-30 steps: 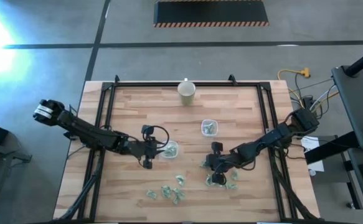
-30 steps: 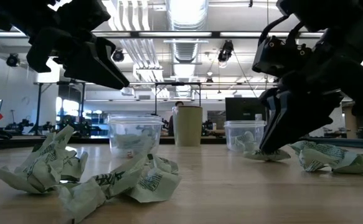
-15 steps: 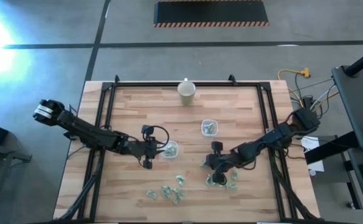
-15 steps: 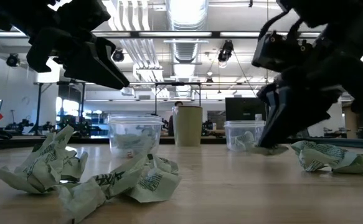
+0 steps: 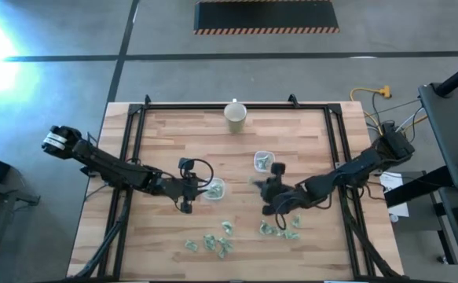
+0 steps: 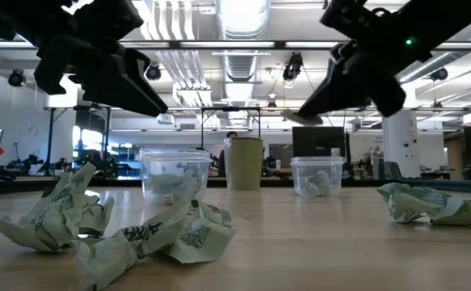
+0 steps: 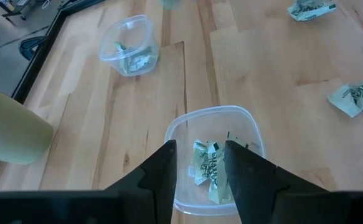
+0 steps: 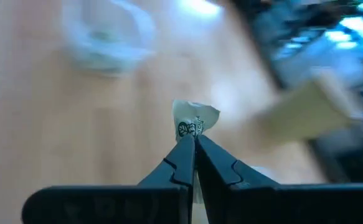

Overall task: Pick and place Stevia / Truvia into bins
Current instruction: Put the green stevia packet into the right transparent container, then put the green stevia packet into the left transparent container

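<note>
Two clear square bins sit on the wooden table, one [image 5: 215,189] near the middle, the other [image 5: 264,161] farther back; both hold a few pale green packets. My left gripper [image 7: 200,168] hovers open just above the nearer bin [image 7: 212,162], touching nothing. My right gripper [image 5: 258,185] is in the air beside the far bin, shut on one crumpled Stevia packet [image 8: 195,121]. Loose crumpled packets lie in two clusters [image 5: 213,242] [image 5: 280,228] toward the near edge. My right gripper pinches one crumpled packet by its lower end [image 8: 192,138] between the two fingertips. The rest of the packet sticks out beyond the tips. It is lifted clear of the table, well above the bins [image 6: 302,119].
A cream round cup [image 5: 236,115] stands near the far edge. Crumpled packets [image 6: 170,234] [image 6: 429,206] lie close to the low camera. A black frame [image 5: 138,118] runs around the table. Bare wood lies between the cup and the bins.
My right gripper has risen from the right-hand packet cluster with one packet pinched, lifting it clear, and has swung up and toward the far edge, toward the far bin. The left arm has kept still.
</note>
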Action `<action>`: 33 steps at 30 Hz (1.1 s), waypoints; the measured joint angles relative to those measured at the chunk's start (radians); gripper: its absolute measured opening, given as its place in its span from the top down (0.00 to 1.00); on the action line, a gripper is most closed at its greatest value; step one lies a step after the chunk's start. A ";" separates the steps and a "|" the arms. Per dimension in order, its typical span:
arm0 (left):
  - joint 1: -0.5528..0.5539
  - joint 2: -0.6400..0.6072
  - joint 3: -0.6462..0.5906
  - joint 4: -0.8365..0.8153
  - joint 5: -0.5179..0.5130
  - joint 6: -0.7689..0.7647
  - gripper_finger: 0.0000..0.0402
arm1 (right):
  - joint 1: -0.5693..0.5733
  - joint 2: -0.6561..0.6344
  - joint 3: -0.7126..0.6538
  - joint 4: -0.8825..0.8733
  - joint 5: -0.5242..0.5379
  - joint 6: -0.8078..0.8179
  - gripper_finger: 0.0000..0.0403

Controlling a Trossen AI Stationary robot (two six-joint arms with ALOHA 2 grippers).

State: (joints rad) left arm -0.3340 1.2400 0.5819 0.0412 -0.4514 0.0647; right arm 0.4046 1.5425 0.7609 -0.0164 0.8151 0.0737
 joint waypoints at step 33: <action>0.000 0.000 0.000 -0.003 0.000 0.000 0.71 | -0.189 -0.029 -0.005 -0.265 0.074 0.233 0.80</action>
State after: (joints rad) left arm -0.3344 1.2400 0.5819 0.0383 -0.4511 0.0644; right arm 0.2153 1.5139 0.7559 -0.2810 0.8894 0.3069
